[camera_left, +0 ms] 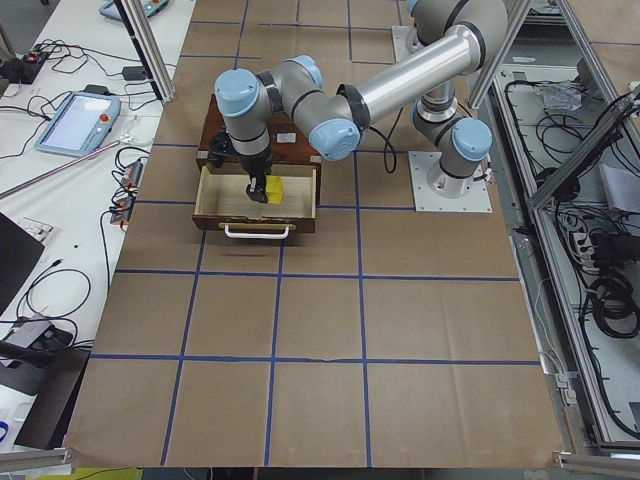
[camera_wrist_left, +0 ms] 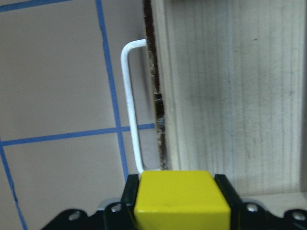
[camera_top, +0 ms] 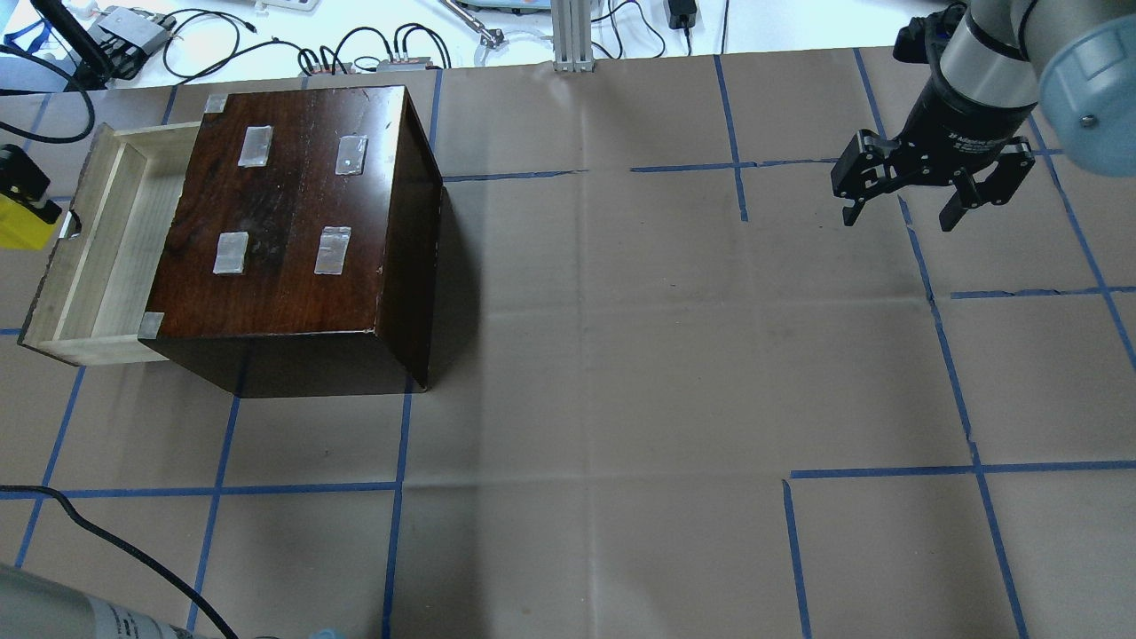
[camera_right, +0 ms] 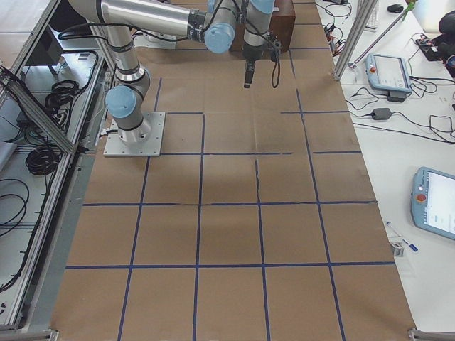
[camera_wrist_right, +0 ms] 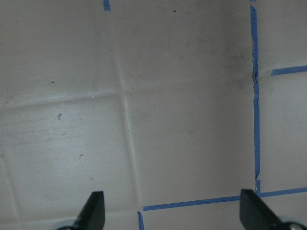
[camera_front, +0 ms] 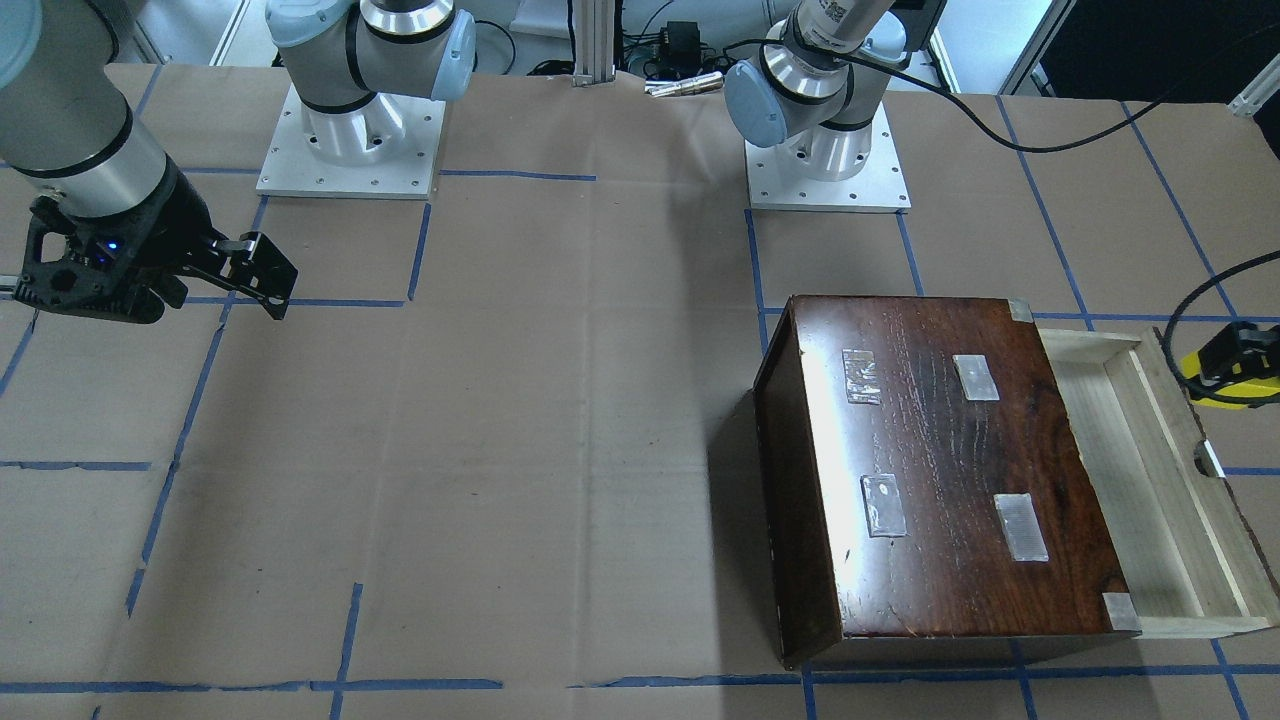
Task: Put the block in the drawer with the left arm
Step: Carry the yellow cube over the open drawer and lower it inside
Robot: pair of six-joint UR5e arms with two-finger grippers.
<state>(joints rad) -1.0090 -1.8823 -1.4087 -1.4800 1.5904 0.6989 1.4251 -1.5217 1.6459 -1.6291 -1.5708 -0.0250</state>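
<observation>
The yellow block (camera_wrist_left: 180, 201) sits clamped between the fingers of my left gripper (camera_wrist_left: 178, 211). The gripper hangs over the front panel of the open drawer (camera_wrist_left: 230, 96), next to its white handle (camera_wrist_left: 130, 110). From the front, the left gripper (camera_front: 1232, 368) with the block (camera_front: 1205, 362) is at the right edge, beside the pale drawer (camera_front: 1140, 480) pulled out of the dark box (camera_front: 950, 470). From overhead, the block (camera_top: 18, 232) is just left of the drawer (camera_top: 106, 257). My right gripper (camera_top: 901, 213) is open and empty, far from the box.
The dark box (camera_top: 293, 213) has several tape patches on its top. Blue tape lines grid the brown paper table cover. Cables and devices lie along the far table edge (camera_top: 355, 53). A loose black cable (camera_front: 1190, 300) loops near the left gripper.
</observation>
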